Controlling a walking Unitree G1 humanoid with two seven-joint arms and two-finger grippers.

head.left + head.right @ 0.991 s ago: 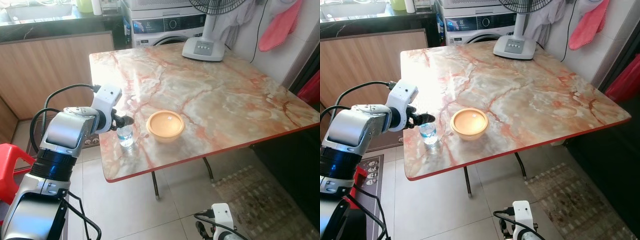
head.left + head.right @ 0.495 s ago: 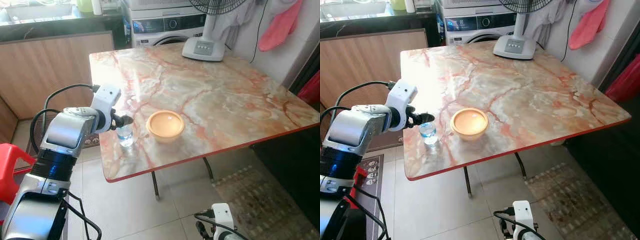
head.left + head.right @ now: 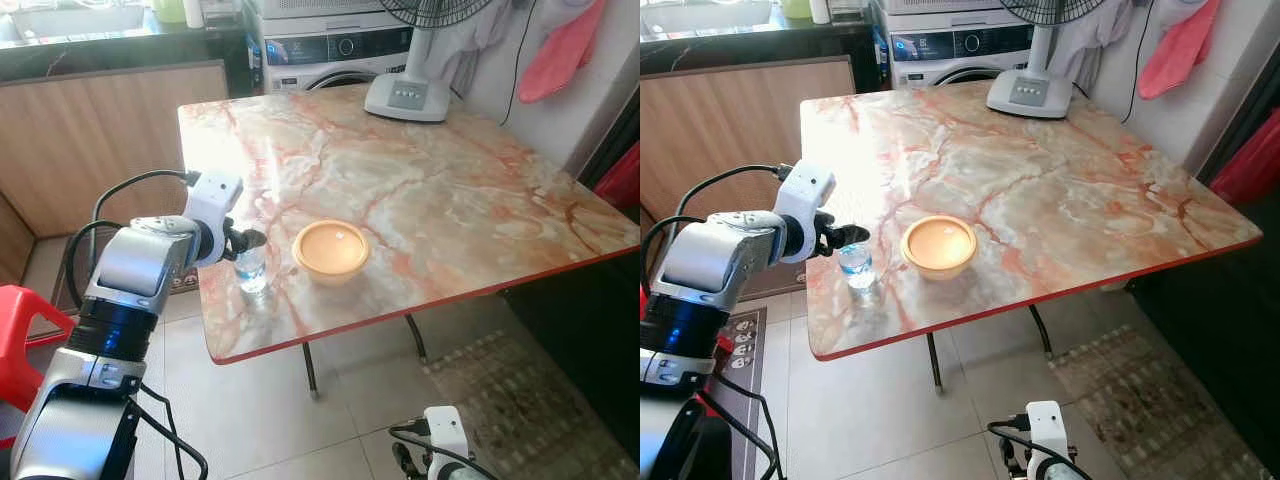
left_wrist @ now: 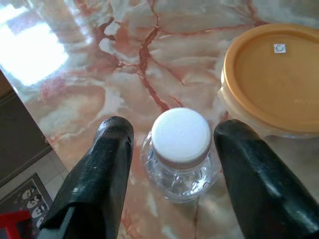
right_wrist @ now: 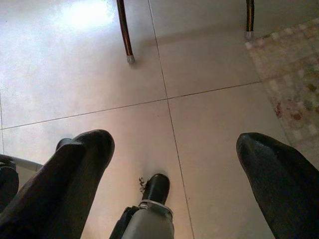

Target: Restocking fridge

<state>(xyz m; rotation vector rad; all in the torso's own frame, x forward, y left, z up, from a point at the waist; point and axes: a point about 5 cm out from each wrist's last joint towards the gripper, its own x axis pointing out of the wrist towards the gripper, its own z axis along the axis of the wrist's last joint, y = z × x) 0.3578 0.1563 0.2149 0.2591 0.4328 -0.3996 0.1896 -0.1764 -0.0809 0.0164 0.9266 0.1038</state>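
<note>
Standing upright near the front left corner of the marble table (image 3: 450, 200) is one small clear water bottle (image 3: 251, 271) with a white cap, its long axis vertical and the cap pointing straight up. Just beside it, toward the table's middle, sits one round orange-lidded container (image 3: 331, 250); the two are close but apart. One white fan base (image 3: 407, 97) stands at the far edge of the table, and one washing machine (image 3: 335, 50) is behind it.

From the left side, the left gripper (image 4: 172, 164) reaches level with the bottle's top; its two black fingers (image 4: 102, 169) are spread wide, one on each side of the cap, with a gap showing between each finger and the bottle, so nothing is grasped. Low over the tiled floor (image 5: 199, 139) hangs the right gripper (image 5: 174, 164), fingers parted and empty, near two table legs (image 5: 124, 35) and one patterned rug (image 5: 289, 79).
</note>
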